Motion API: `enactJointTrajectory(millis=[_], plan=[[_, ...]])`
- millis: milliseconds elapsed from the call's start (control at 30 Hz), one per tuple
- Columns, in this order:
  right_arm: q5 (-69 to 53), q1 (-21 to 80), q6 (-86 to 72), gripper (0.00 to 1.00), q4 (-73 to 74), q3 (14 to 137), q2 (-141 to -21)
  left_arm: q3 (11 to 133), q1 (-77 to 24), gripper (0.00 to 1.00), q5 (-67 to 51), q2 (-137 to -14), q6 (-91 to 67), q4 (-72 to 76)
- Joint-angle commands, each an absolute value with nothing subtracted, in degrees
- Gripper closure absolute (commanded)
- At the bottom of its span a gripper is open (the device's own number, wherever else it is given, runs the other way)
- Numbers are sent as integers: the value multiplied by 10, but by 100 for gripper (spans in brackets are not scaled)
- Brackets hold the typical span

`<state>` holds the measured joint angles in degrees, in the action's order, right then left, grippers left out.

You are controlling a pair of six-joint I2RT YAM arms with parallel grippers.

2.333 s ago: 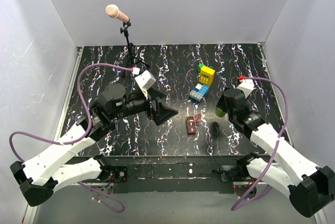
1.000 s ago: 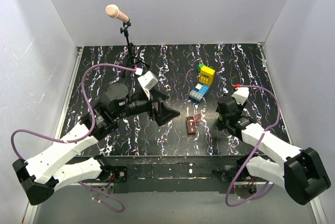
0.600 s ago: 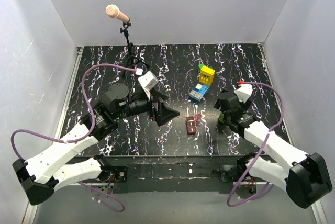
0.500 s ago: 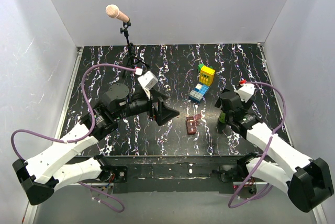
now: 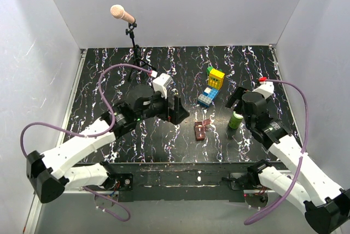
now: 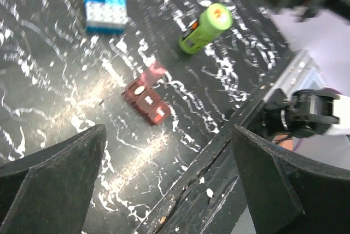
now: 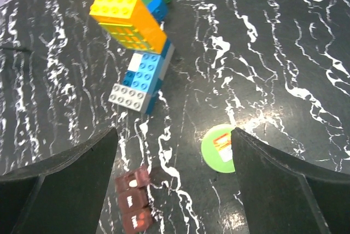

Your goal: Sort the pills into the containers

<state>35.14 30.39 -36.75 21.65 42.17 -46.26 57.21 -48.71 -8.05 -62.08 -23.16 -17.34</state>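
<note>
From above: the left tool point(image 5: 178, 115) hangs over the middle of the desk point(image 5: 109, 70), its halves apart and nothing held. Just to its right the red-brown box point(image 5: 200, 130) lies flat near the front edge, one flap raised. The green bottle point(image 5: 236, 120) stands upright beside the box, not touching it. The right tool point(image 5: 236, 97) hovers just behind the bottle, also spread and empty. A brick stack point(image 5: 212, 86) sits further back and a microphone point(image 5: 121, 13) stands at the far left.

Left wrist view: both dark fingers point(image 6: 54, 174) frame the picture wide apart. The box point(image 6: 146, 103) is centred between them and the bottle point(image 6: 205, 28) is beyond it. The box shows small compartments with pale spots — pills or labels, I cannot tell. No loose pills can be made out.

Right wrist view: looking almost straight down on the bottle's cap point(image 7: 219, 148), which sits nearer the right finger. The box point(image 7: 134, 198) is at the lower edge.

The dangers — the bottle is tall and narrow, so a finger coming down off-centre could tip it and send it rolling. The box looks light, and a nudge on its flap may skid it towards the front edge. Both arms are aimed at the same small patch, so they could clash if they close in together.
</note>
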Motion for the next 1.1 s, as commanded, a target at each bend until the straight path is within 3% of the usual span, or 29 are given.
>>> enactJointTrajectory(millis=[0, 233, 333, 733, 967, 1067], plan=[[273, 302, -341, 9, 241, 465, -440, 589, -482, 2, -11, -660, -283, -226], [177, 302, -316, 9, 244, 482, -437, 575, -457, 2, -35, -722, -343, -229], [113, 302, -315, 16, 251, 495, -452, 563, -438, 2, -63, -743, -370, -216], [-29, 302, -345, 16, 233, 466, -531, 471, -405, 2, -180, -816, -466, -63], [-47, 302, -379, 17, 222, 428, -575, 451, -406, 8, -217, -888, -511, 31], [-61, 302, -394, 22, 208, 406, -584, 455, -409, 12, -226, -919, -517, 54]])
